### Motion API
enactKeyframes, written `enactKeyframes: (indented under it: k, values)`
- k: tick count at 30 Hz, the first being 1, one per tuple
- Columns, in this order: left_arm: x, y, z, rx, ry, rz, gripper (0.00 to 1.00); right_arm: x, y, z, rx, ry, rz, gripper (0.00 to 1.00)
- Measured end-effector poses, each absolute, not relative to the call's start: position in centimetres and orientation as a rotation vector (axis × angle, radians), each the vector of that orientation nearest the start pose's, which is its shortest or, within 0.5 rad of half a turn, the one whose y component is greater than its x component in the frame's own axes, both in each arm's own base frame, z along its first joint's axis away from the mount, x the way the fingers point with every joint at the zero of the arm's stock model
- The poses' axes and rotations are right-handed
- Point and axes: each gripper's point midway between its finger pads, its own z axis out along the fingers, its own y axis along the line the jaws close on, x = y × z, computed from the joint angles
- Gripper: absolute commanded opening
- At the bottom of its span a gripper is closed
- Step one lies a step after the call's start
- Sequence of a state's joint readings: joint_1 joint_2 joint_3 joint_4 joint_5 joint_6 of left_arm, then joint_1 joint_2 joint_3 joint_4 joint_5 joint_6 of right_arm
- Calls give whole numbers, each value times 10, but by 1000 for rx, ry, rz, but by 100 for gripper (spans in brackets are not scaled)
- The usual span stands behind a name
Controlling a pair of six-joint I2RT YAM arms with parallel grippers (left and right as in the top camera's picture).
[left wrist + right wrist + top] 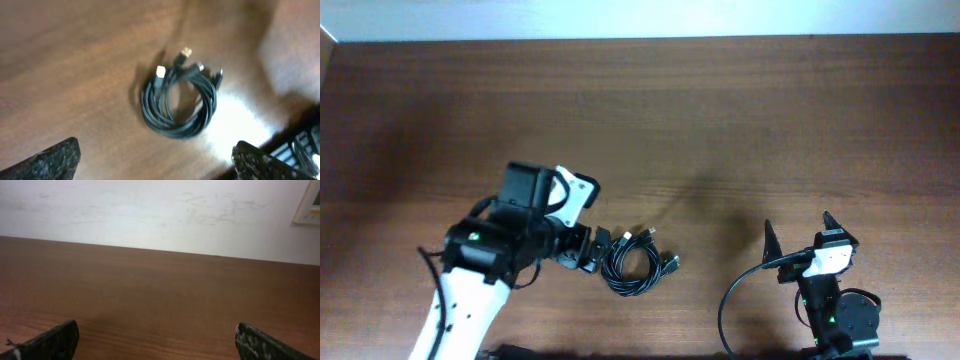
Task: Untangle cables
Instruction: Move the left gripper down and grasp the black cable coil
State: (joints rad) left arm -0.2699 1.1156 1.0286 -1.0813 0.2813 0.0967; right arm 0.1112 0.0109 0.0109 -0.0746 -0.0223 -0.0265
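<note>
I saw the wooden table (720, 110) carrying everything. My left end effector (600, 252) stood spread wide and empty, and so did my right end effector (798, 232), well apart from it. The cables (638, 265) lay coiled in one bundle just beside the left one.

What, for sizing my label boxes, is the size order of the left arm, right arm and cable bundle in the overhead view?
1. left arm
2. right arm, partly cut off by the frame edge
3. cable bundle, clearly smallest
</note>
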Motion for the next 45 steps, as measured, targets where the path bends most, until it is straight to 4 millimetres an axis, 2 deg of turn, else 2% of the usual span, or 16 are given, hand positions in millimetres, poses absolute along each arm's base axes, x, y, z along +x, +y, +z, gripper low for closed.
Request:
enactKeyframes:
  k: [1,4,8,10,12,15,17,20,23,28,32,37,40,42,44,45]
  values:
    - [222,-113,165,569,2707,-438,99,244,31,158,-131,1641,82,99]
    - [220,-109,142,372,2876,-369,99,244,31,158,-131,1641,83,99]
    - [229,-116,141,199,2876,-387,99,244,31,158,-131,1640,83,99]
    - [233,-117,142,143,2864,-401,94,244,31,158,-130,1641,83,99]
    - [226,-115,139,-2,2912,-406,95,244,31,158,-130,1641,83,99]
    - [200,-103,100,-259,3025,-295,97,244,31,158,-131,1641,83,99]
    - [186,-101,75,-349,3062,-248,97,244,31,158,-131,1640,83,99]
    - [185,-118,65,-428,3022,-258,96,244,31,158,-130,1641,83,99]
    - [179,-127,58,-550,2988,-148,96,244,31,158,-131,1641,83,99]
    - [176,-148,11,-641,3035,14,96,244,31,158,-130,1641,83,99]
    - [173,-150,9,-745,3028,12,92,244,31,158,-130,1641,83,99]
    - [154,-170,9,-1028,2946,-3,92,244,31,158,-131,1641,83,99]
    - [159,-175,9,-1115,2887,-42,77,244,31,158,-130,1641,83,99]
    - [161,-176,8,-1137,2870,-45,73,244,31,158,-131,1641,83,99]
    - [162,-175,0,-1143,2866,-11,62,244,31,158,-131,1641,82,99]
    - [162,-174,-3,-1146,2866,8,61,244,31,158,-131,1641,83,99]
